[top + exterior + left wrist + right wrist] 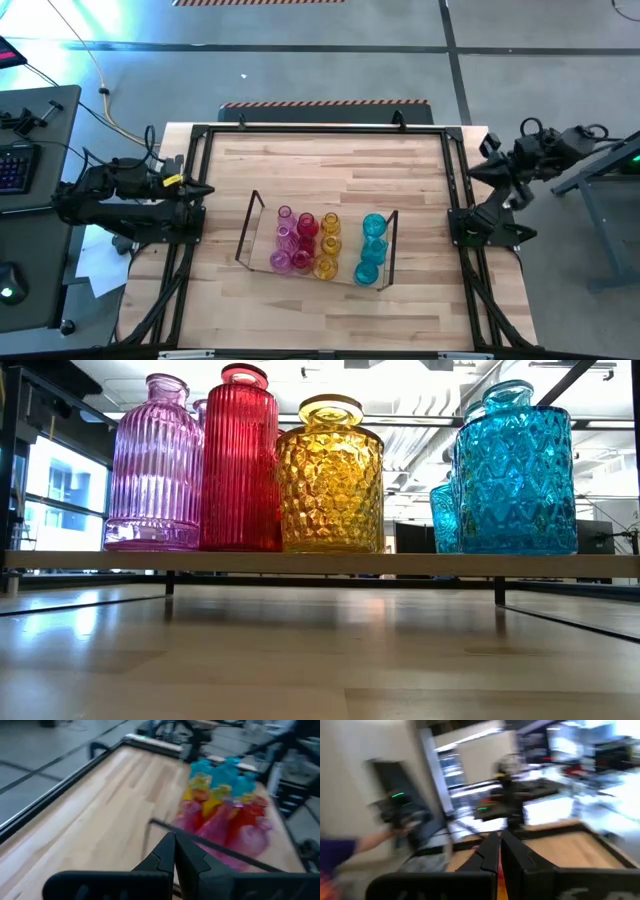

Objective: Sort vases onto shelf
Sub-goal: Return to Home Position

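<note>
As shelf (249, 228) bears vases (328, 245) (grouped) — upright.

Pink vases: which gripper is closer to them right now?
Left. The left gripper is at the left edge of the table, off the shelf end holding the pink vases; the right gripper is at the right edge, beyond the cyan vases.

- Ahead of the left gripper (208, 190), passage is blocked by the shelf (248, 232) end frame, with vases (305, 240) packed close behind it.
- A narrow gap is left between the yellow vases (328, 245) and the cyan vases (372, 250).
- Between the left gripper and the right gripper (470, 175), the shelf of vases stands.
- Just beside each gripper, a black frame (200, 135) rail is met.
</note>
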You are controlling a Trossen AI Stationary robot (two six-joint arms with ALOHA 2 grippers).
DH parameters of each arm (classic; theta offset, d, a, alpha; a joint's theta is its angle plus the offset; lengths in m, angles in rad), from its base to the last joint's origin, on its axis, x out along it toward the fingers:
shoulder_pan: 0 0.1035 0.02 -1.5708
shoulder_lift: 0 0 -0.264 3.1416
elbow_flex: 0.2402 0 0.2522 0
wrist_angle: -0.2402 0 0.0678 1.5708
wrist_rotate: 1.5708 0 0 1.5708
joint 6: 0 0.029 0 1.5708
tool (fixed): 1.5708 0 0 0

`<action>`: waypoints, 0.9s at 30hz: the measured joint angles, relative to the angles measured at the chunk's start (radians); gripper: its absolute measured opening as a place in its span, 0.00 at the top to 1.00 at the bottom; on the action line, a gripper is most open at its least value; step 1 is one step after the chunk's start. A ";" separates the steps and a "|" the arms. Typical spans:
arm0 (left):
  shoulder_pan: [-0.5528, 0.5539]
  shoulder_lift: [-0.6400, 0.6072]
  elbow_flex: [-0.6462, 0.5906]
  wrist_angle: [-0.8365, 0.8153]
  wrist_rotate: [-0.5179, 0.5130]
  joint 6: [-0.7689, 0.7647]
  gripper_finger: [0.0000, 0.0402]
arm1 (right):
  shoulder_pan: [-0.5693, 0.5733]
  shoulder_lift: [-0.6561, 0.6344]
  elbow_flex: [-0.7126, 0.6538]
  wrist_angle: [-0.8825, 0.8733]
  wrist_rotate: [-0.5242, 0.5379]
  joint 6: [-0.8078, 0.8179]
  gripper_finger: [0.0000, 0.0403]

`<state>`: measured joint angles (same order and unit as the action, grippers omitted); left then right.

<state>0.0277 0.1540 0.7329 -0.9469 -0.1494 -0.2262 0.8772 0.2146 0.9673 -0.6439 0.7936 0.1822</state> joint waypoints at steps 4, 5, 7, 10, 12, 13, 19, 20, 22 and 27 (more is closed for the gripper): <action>0.000 0.037 0.000 0.085 0.029 0.049 1.00 | 0.000 -0.012 0.000 0.071 -0.181 -0.104 1.00; 0.000 0.053 0.000 0.112 0.022 0.072 1.00 | 0.000 -0.016 0.000 0.091 -0.214 -0.132 1.00; 0.000 0.095 0.000 0.164 -0.018 0.108 1.00 | 0.000 -0.020 0.001 0.114 -0.256 -0.175 1.00; 0.000 0.177 0.000 0.204 -0.130 0.146 1.00 | 0.000 -0.036 0.000 0.124 -0.235 -0.204 1.00; 0.000 0.240 0.000 0.221 -0.186 0.166 1.00 | 0.002 -0.048 0.000 0.112 -0.204 -0.212 1.00; 0.000 0.270 0.000 0.222 -0.201 0.179 1.00 | 0.003 -0.054 0.000 0.108 -0.182 -0.218 1.00; 0.000 0.402 -0.001 0.366 -0.180 0.285 1.00 | 0.028 -0.122 0.000 0.108 -0.140 -0.246 1.00; 0.000 0.412 -0.001 0.398 -0.172 0.304 1.00 | 0.035 -0.133 0.000 0.105 -0.140 -0.251 1.00; 0.000 0.421 -0.001 0.435 -0.164 0.352 1.00 | 0.051 -0.150 0.000 0.088 -0.139 -0.251 1.00; 0.026 0.431 -0.001 0.462 -0.176 0.368 1.00 | 0.098 -0.176 0.000 0.034 -0.076 -0.226 1.00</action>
<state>0.0539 0.5845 0.7319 -0.4854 -0.3254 0.1421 0.9754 0.0381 0.9672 -0.6097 0.7173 -0.0437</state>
